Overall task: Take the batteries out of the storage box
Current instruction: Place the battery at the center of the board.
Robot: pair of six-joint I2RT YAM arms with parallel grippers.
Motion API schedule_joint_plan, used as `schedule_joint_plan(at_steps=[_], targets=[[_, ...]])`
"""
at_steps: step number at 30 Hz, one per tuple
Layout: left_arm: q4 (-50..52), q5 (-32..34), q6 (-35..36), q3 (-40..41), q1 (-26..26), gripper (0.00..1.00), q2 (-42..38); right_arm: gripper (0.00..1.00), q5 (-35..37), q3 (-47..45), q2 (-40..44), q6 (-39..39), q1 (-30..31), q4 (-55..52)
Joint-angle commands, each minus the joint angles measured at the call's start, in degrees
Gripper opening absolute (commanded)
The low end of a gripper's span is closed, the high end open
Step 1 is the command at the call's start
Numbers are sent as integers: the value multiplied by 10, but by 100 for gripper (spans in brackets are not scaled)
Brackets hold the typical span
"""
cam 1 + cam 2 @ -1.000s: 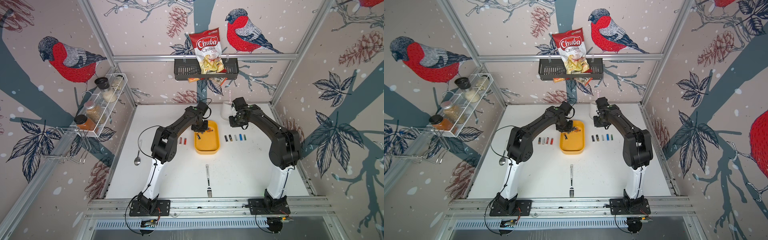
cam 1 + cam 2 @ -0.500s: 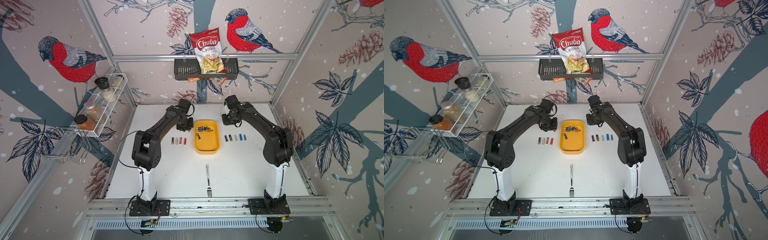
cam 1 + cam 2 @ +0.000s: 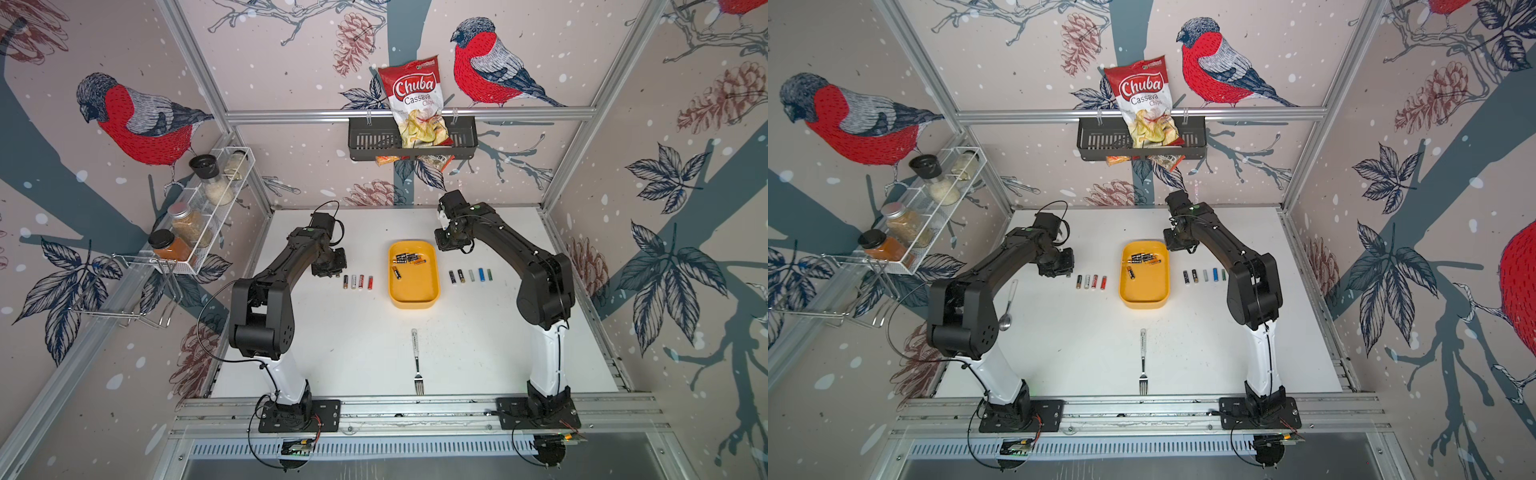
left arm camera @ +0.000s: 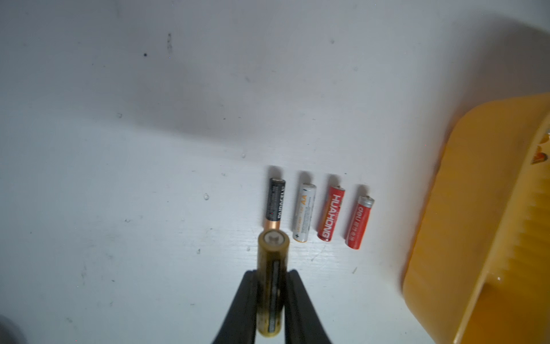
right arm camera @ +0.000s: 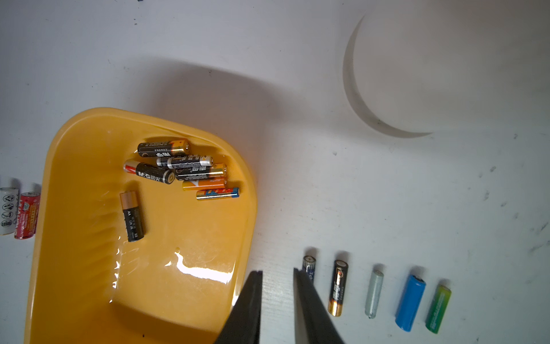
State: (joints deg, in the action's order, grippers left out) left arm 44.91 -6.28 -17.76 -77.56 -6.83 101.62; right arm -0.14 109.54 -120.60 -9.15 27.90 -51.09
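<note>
The left gripper (image 4: 272,272) was clamped on a gold battery (image 4: 273,259), seen only in the left wrist view. In both top views the wrist hid those jaws. The battery's lower end showed just inside the frame, and its tip overlapped the copper end of the first cell in the left row (image 4: 318,213) of four. It seemed to hang above the table (image 3: 353,353), though that view could not settle it.

The right gripper (image 5: 276,272) stood narrowly apart with nothing between its jaws, over the table between the box (image 5: 89,268) and the right row (image 5: 375,292) of five. One finger (image 5: 309,300) covered part of that row's nearest cell.

The box lay mid-table between the two rows (image 3: 415,291). Seven batteries (image 5: 184,166) remained in it, six bunched at its far end and one apart. Their labels were readable only from the right wrist. The left wrist view cut the box (image 4: 476,208) off at the frame edge and hid nearly all its contents.

The right wrist view caught only two cells of the left row, at its edge. It alone showed the white cup (image 5: 446,74) plainly, since the right arm blocked it from above. The spoon (image 3: 1008,303) showed in a top view and was hidden behind the left arm elsewhere. The fork (image 3: 417,361) lay near the front.
</note>
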Motion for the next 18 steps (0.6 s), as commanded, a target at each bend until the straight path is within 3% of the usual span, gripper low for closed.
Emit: schedule_joint_plan(at_steps=[1,18], targets=[[-25,2,28,19,12,20,4,25,11,7,-3,-8,3,-13],[-68,-6,54,33,23,20,73,25,27,16,-5,-12,4,-29]])
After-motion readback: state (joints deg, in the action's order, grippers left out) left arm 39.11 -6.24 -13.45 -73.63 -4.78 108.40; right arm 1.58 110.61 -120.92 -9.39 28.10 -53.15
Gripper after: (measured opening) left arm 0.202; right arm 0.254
